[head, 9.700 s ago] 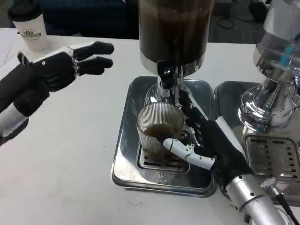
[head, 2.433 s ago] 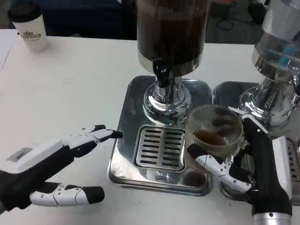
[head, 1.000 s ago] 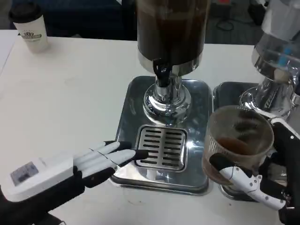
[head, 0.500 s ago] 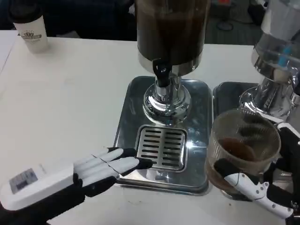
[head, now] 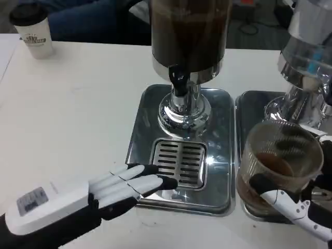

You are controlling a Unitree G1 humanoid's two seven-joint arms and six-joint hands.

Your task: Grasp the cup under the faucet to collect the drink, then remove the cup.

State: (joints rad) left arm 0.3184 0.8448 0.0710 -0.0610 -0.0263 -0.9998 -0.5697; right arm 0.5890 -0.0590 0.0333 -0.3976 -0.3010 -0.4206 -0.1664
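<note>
Gripping the ribbed glass cup point(head: 282, 168), right hand point(head: 298, 207) has fingers wrapped around its lower part at frame's lower right, over the second tray point(head: 249, 111), well clear of the faucet point(head: 179, 83). Brown drink sits in the cup bottom. Left hand point(head: 98, 194) empty, fingers straight and slightly apart, tips at the front-left edge of the drip tray point(head: 137, 140) beside the grate point(head: 179, 163). Paper cup point(head: 32, 28) far left on the table point(head: 78, 104).

A lidded paper cup point(head: 31, 29) stands on the white table point(head: 78, 104).
</note>
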